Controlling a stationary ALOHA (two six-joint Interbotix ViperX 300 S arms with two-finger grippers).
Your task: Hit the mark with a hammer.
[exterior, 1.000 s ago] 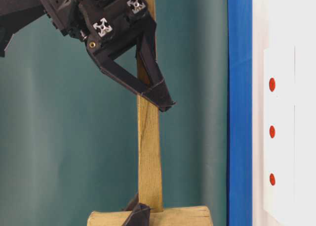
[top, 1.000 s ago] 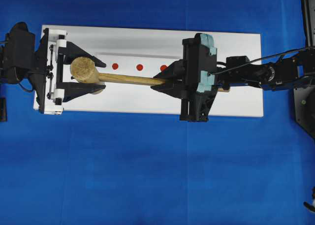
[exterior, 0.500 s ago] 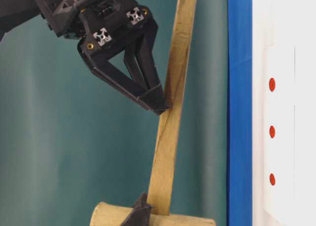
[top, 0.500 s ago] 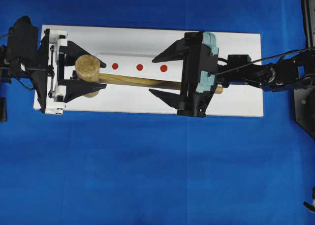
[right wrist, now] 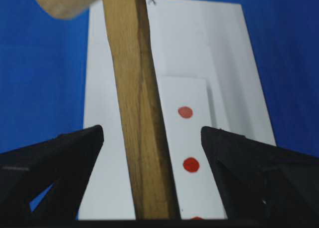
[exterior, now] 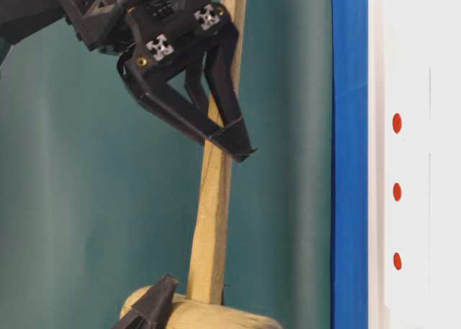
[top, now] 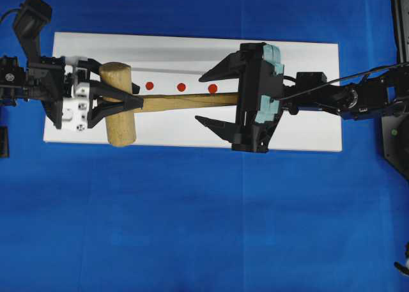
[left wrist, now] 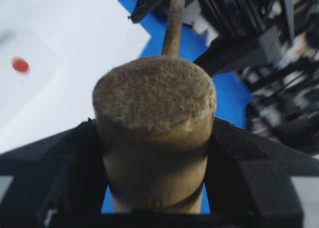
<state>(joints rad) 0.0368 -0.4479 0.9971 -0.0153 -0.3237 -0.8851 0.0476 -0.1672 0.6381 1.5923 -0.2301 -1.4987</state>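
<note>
The left hand [top: 131, 99] is seen at the left end of the white board [top: 300, 135], its two black fingers [left wrist: 60, 158] pressed against opposite sides of the hammer [top: 119, 104]. The thick cylindrical head is pinched between them, which the left wrist view shows plainly, with the rough end face of the head turned toward that camera. In the overhead view the head is laid crosswise to the fingers, one end reaching past them toward the board's near edge.

From the left hand's fingertips the squared wooden handle is carried rightward, passing just beside a row of three red marks [top: 181, 87] printed on the board. The marks are found between the two hands, on the far side of the handle.

The handle's free end runs between the fingers of the right hand [top: 205, 98], which is spread wide. In the right wrist view a clear gap is visible on each side of the handle, so no contact by either finger [right wrist: 50, 155] can be made out. The board is laid on a blue tabletop [top: 192, 228].
</note>
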